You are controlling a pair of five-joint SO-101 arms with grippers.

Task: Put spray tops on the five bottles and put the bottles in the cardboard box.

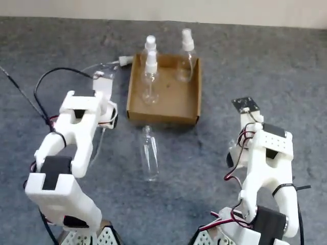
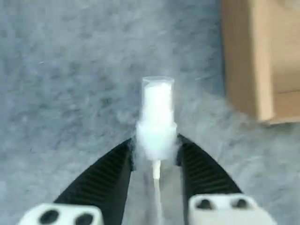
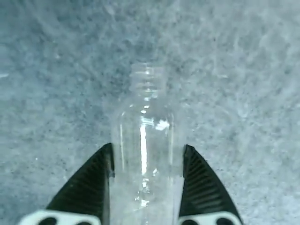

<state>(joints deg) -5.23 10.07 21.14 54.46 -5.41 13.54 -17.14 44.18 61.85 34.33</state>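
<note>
The right gripper (image 3: 148, 149) clamps a clear plastic bottle (image 3: 145, 117) by its sides, its threaded open neck pointing away along the jaws. The left gripper (image 2: 155, 139) pinches a white spray top (image 2: 157, 112), nozzle forward and thin tube trailing back. From above, an uncapped spare bottle (image 1: 149, 153) lies between the arms on the fuzzy grey counter (image 1: 204, 168), neck toward the cardboard box (image 1: 134, 97). Two capped bottles (image 1: 152, 76) stand upright inside, with a third bottle (image 1: 150, 45) at the far wall. A loose top (image 1: 125, 60) lies by the box's far left corner.
</note>
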